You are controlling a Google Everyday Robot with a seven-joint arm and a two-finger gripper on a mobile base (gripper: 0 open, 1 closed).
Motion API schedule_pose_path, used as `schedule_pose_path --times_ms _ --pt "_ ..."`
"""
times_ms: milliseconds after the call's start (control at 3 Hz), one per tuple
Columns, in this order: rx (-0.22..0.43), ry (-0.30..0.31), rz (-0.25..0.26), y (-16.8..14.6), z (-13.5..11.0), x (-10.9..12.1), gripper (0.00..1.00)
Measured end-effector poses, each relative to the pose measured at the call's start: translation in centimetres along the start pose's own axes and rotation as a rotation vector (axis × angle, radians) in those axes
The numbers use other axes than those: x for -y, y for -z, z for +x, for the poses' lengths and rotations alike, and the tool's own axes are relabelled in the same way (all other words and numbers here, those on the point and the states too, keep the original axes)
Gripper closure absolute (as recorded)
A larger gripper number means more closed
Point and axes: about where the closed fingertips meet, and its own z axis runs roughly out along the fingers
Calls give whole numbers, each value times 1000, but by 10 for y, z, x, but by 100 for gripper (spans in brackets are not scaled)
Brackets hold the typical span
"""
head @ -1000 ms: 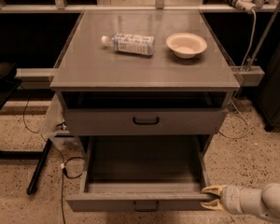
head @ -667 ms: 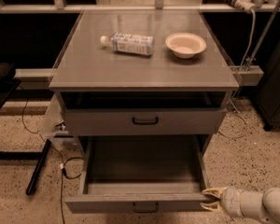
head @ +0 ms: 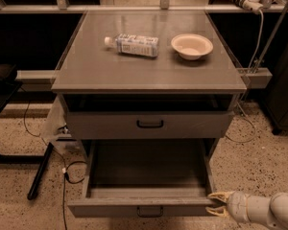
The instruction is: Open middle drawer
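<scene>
The middle drawer is pulled far out of the grey cabinet, so its deep grey tray shows from above. Its black bar handle sits at the centre of the front, near the bottom edge of the view. My gripper is at the right end of that drawer front, at the lower right. Its pale fingers are spread apart on either side of the front's corner and hold nothing. The drawer above has a black handle and stands slightly out, with a dark gap behind it.
On the cabinet top lie a plastic bottle on its side and a pale bowl. Cables and a black bar lie on the speckled floor to the left. A dark cabinet stands at right.
</scene>
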Motion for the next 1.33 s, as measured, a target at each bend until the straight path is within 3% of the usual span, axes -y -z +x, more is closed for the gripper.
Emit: schedule_pose_path --times_ms 333,667,1000,1333 --pt "0 0 0 0 0 0 35" --pt "17 -43 -9 -6 12 -1 12" --pt "17 -43 -10 -5 11 0 0" --pt "37 -109 -28 -10 34 -19 19"
